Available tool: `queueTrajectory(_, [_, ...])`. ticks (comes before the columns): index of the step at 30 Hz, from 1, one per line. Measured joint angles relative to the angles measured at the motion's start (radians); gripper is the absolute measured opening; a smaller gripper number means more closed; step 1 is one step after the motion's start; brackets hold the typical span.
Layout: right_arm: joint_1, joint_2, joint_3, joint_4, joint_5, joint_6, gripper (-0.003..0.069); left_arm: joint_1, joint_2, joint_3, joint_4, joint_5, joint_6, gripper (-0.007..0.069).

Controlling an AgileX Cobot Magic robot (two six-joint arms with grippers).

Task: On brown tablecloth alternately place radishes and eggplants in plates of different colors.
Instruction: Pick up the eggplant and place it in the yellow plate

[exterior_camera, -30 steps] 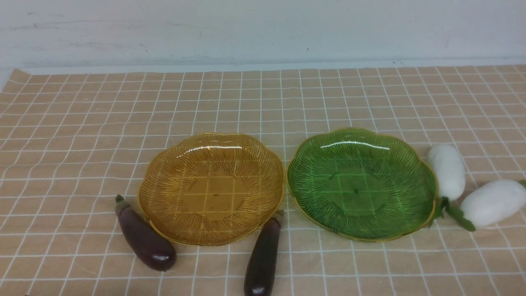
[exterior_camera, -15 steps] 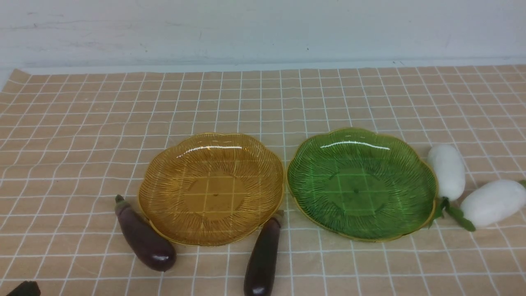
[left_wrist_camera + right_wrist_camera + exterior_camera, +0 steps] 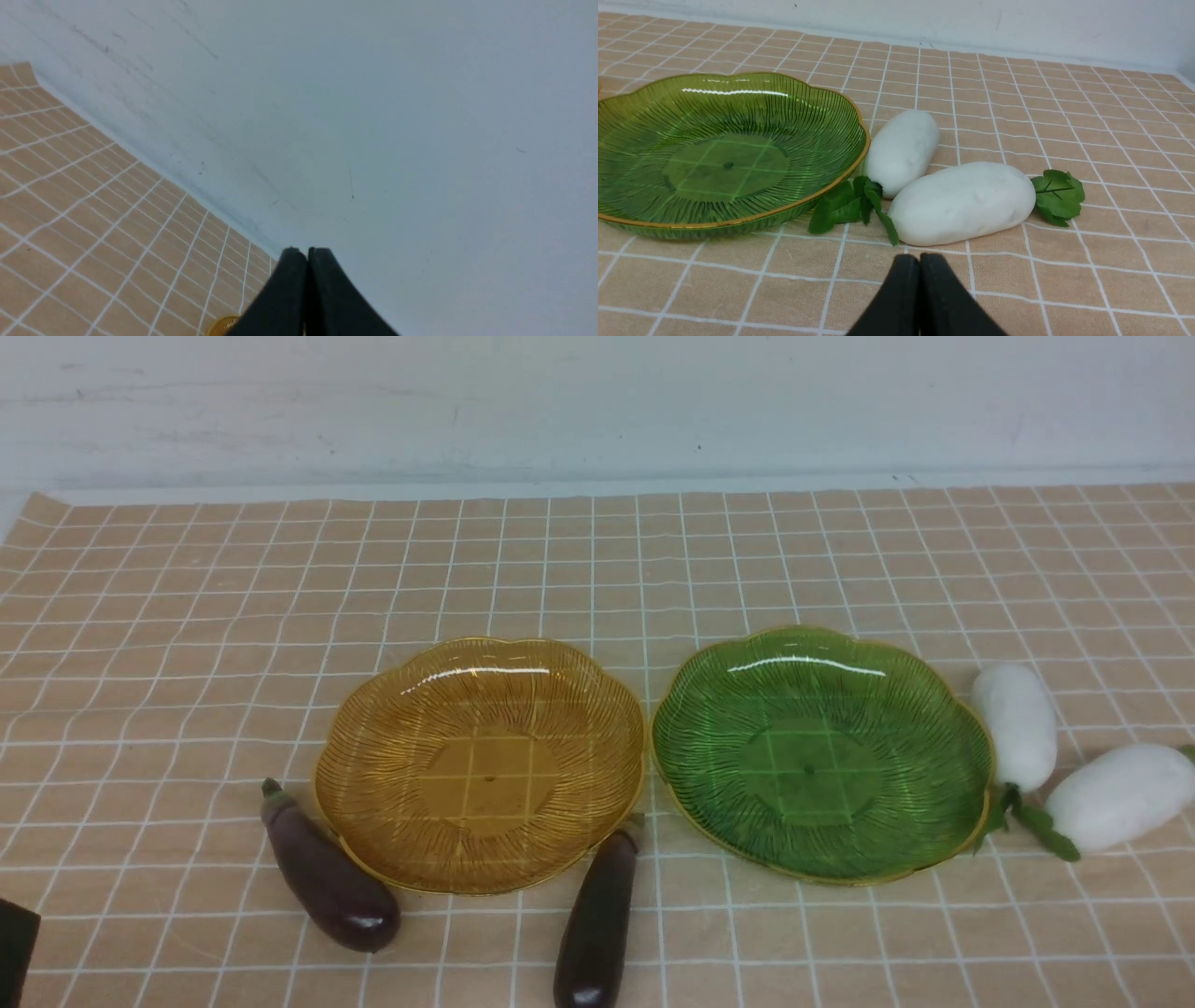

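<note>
Lying beside the green plate (image 3: 808,116), the radishes (image 3: 962,203) are being judged slippery and light, best gripped mid-body. The left claw (image 3: 307,254) and right claw (image 3: 919,261) are being seen pressed together, empty.

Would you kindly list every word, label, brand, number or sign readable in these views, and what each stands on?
None: no readable writing shows on the amber plate, green plate, eggplants, radishes, checked tablecloth or wall.
</note>
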Motion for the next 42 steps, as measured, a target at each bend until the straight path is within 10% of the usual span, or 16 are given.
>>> queueTrajectory(17, [0.0,0.0,0.004,0.782,-0.319,0.226,-0.0015,0.0,0.595,-0.505,0.25,0.853,0.163,-0.0013])
queueTrajectory(26, [0.0,0.0,0.002,0.831,-0.273,0.196,-0.0015,0.0,0.986,-0.698,0.344,0.928,0.139,-0.0013])
queueTrajectory(42, [0.0,0.305,-0.56,0.571,0.533,-0.039,-0.0015,0.122,1.476,-1.034,0.381,1.043,0.128,-0.001])
